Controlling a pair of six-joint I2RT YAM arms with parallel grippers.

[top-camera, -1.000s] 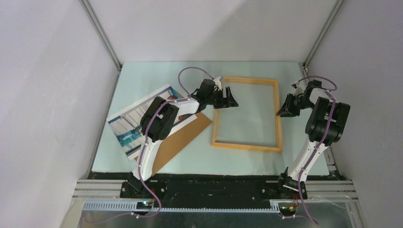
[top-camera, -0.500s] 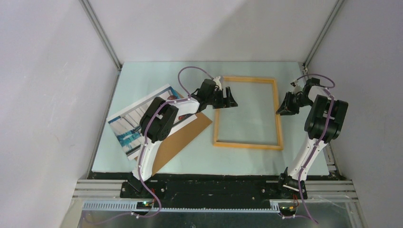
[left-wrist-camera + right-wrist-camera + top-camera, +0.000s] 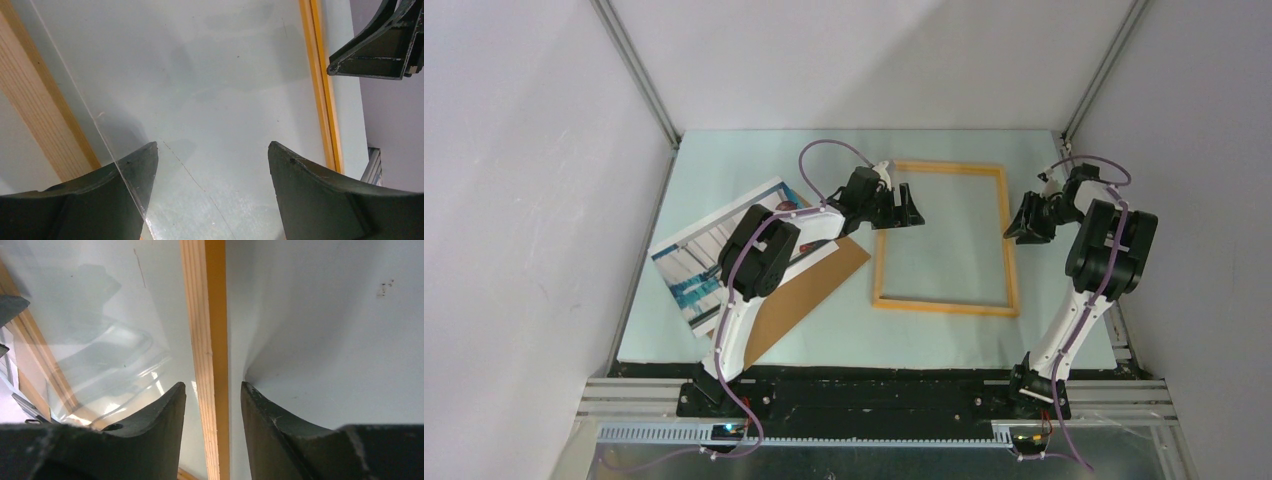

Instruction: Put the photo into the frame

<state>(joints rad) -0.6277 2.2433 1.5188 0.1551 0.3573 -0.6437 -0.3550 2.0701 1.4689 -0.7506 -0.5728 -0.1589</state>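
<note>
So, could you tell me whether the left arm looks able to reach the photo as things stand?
Probably yes. The left gripper hangs open and empty over the frame, and the photo lies face up near that arm's base, with nothing resting on it.

The right claw (image 3: 213, 386) straddles the frame (image 3: 205, 315) rail, jaws apart.

Nothing here can be read: no words, numbers, labels or brand marks show on the photo (image 3: 689, 270), the frame (image 3: 944, 305) or the brown board (image 3: 796, 295). Any print on the photo is too small to make out.
</note>
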